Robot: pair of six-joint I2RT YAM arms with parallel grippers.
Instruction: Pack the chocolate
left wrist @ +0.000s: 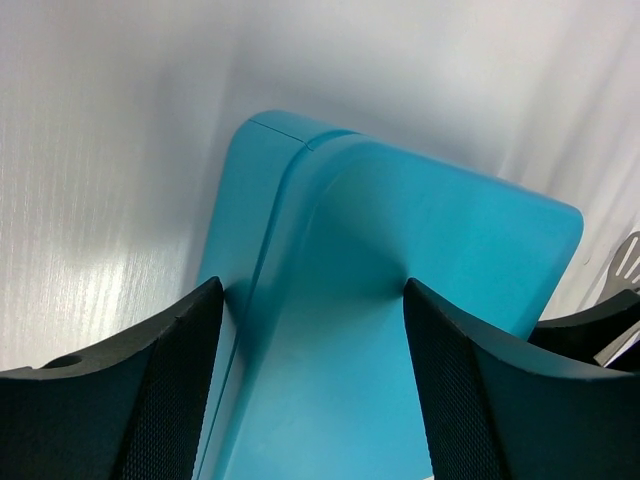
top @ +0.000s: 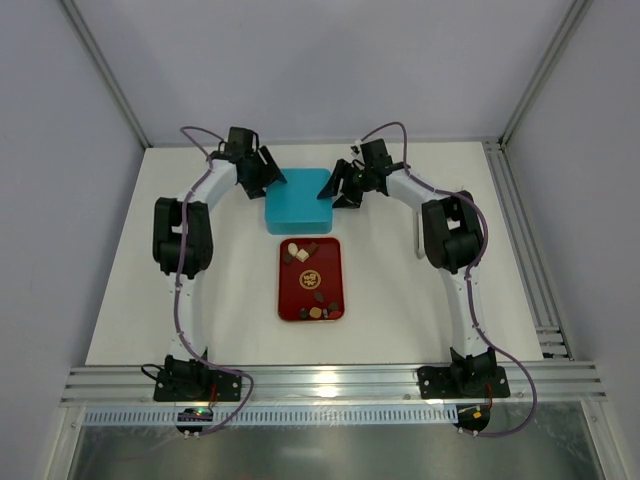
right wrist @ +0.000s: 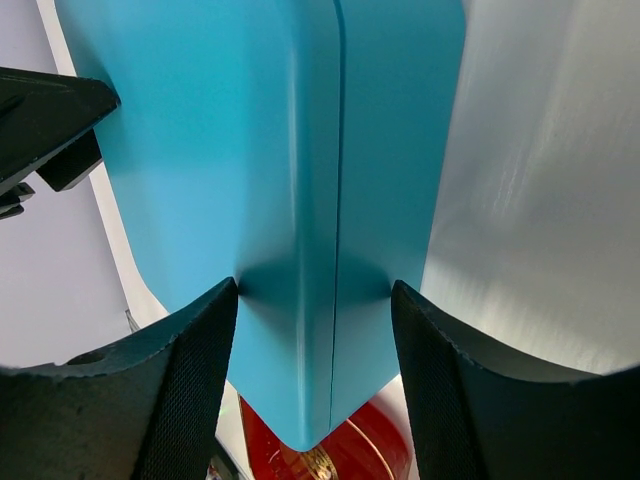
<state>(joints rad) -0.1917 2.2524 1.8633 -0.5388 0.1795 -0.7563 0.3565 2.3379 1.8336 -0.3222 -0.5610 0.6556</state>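
The chocolate [top: 311, 281], small dark brown, tan and cream pieces, lies scattered on a red tray [top: 290, 290] at the table's middle. A closed teal box [top: 298, 200] stands just beyond the tray. My left gripper [top: 266, 172] is open at the box's far left corner; in the left wrist view the box [left wrist: 400, 300] fills the gap between the fingers [left wrist: 170, 390]. My right gripper [top: 344, 186] is open at the box's right edge, its fingers [right wrist: 190, 380] straddling the box's near corner [right wrist: 290, 250], with the tray [right wrist: 370, 455] just below.
A white strip-like object [top: 418, 238] lies on the table just to the left of the right arm's elbow. The table is white, bounded by metal frame rails at the right [top: 520, 240] and near edge [top: 330, 380].
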